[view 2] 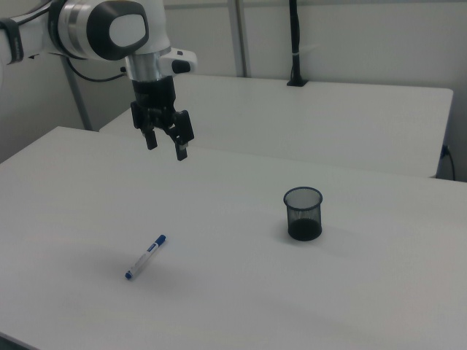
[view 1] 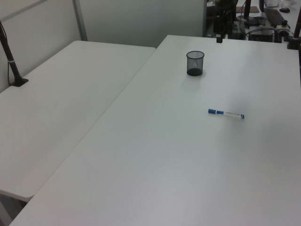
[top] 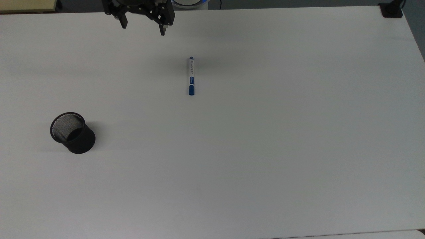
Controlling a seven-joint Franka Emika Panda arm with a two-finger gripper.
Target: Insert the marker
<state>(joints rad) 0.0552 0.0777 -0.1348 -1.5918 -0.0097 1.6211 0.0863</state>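
Note:
The marker [top: 191, 76] lies flat on the white table [top: 265, 149], its blue cap pointing to the top view's bottom. It also lies in the left view [view 1: 226, 114] and the right view [view 2: 146, 257]. A black mesh cup [top: 72, 132] stands upright and holds nothing, far to the top view's left of the marker [view 1: 195, 63] [view 2: 303, 214]. My gripper [top: 143, 29] hangs in the air above the table's far edge, open with nothing between its fingers [view 2: 166, 148]. It is well apart from both marker and cup.
A second white table [view 2: 328, 109] adjoins this one [view 1: 56, 94]. A black clamped post [top: 391, 10] sits at the top view's top right corner. Another black pole [view 2: 294, 44] rises from the second table. Wide bare tabletop surrounds marker and cup.

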